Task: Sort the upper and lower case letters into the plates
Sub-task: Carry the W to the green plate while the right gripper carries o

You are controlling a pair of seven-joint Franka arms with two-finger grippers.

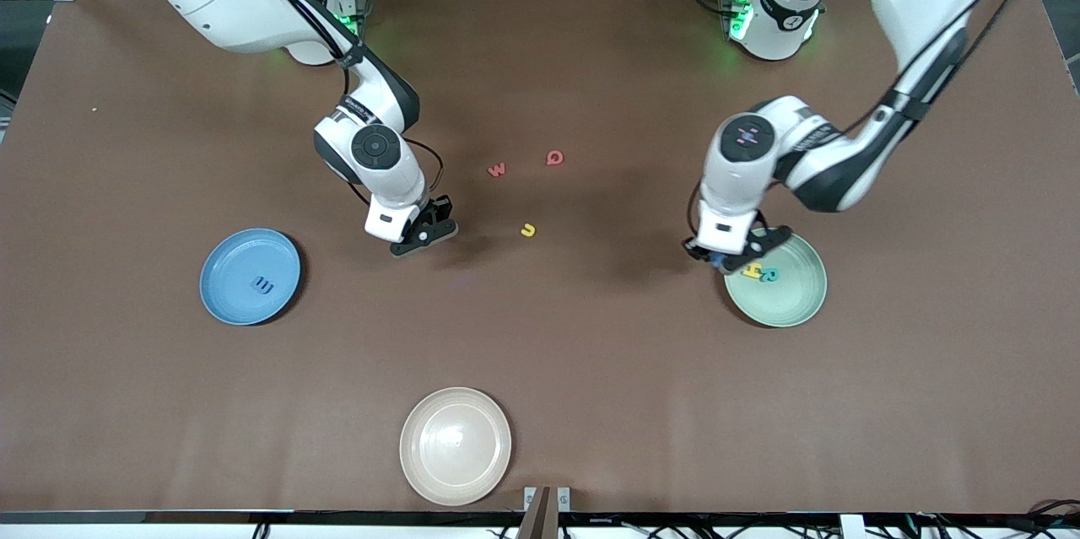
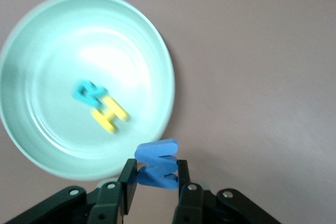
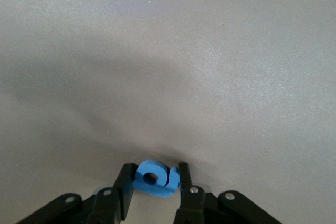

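Observation:
My left gripper is shut on a blue zigzag letter and hangs over the table beside the rim of the pale green plate. That plate holds a yellow letter and a teal letter, also in the left wrist view, yellow and teal. My right gripper is shut on a blue rounded letter low over bare table. The blue plate holds one blue letter. Two red letters and a yellow letter lie between the arms.
A cream-white plate stands near the table edge closest to the front camera, midway along it. The brown tabletop is open between the plates.

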